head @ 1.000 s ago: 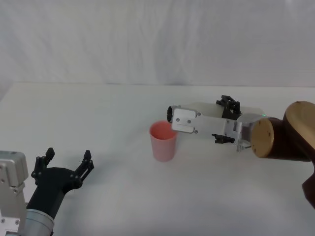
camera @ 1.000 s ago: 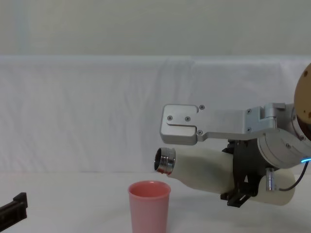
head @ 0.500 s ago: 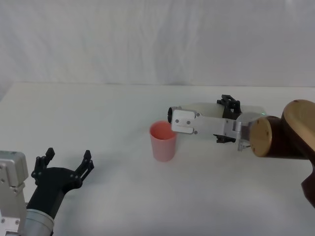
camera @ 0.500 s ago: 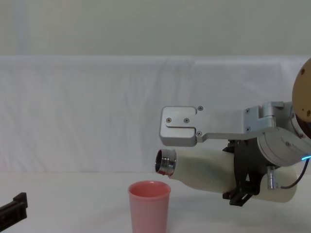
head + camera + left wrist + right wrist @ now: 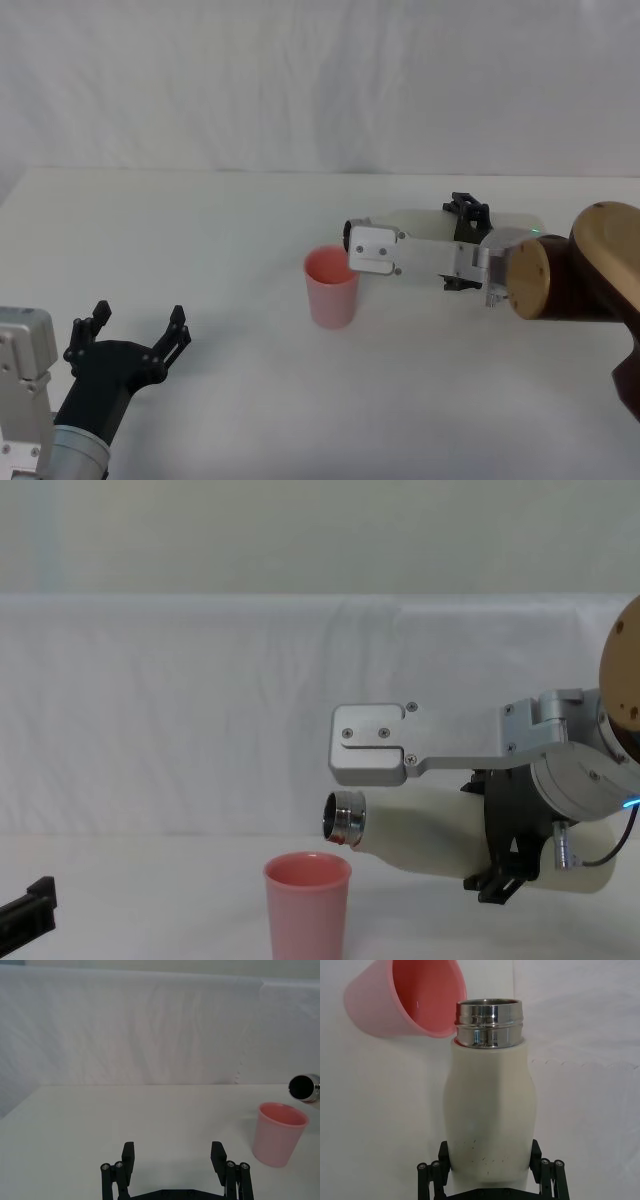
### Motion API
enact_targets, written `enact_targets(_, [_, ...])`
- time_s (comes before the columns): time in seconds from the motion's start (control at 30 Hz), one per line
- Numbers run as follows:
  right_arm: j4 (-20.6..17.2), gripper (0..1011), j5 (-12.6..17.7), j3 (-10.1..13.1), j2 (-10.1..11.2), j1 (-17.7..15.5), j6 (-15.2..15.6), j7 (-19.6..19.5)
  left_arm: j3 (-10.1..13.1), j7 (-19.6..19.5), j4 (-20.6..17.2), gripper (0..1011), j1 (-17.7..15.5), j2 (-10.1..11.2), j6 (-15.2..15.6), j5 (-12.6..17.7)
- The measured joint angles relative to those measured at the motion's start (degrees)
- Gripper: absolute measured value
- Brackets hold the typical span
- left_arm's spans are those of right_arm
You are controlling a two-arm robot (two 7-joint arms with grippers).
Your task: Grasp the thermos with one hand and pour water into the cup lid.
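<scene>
We see little besides the task's things on the white table [image 5: 200, 250]: a white cloth backdrop [image 5: 200, 680] hangs behind its far edge, and the surface around the cup lid [image 5: 331, 287] lies bare on every side. The cup lid stands upright near the middle of the table, mouth up. Our right gripper [image 5: 503, 835] has its black fingers clamped around the lower body of the thermos [image 5: 440, 829], holding it above the table and tipped almost to horizontal. The steel neck [image 5: 344, 817] points toward our left and sits just above and slightly to the right of the cup's rim, not touching it. In the right wrist view the neck [image 5: 489, 1022] overlaps the pink rim [image 5: 405, 995]. A grey metal bracket [image 5: 372, 757] on the right wrist juts out over the thermos.

Our left gripper [image 5: 128, 335] rests low at the near left of the table, fingers spread apart and holding nothing, well apart from the cup, with open table between them.
</scene>
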Motion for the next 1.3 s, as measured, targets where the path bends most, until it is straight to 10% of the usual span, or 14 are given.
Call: enact_targets(1.3, [1.1, 946, -7.3, -2.5, -0.4, 0.9, -1.5, 0.4, 0.0, 0.0, 0.0, 1001, 0.0, 0.0, 0.0, 0.0])
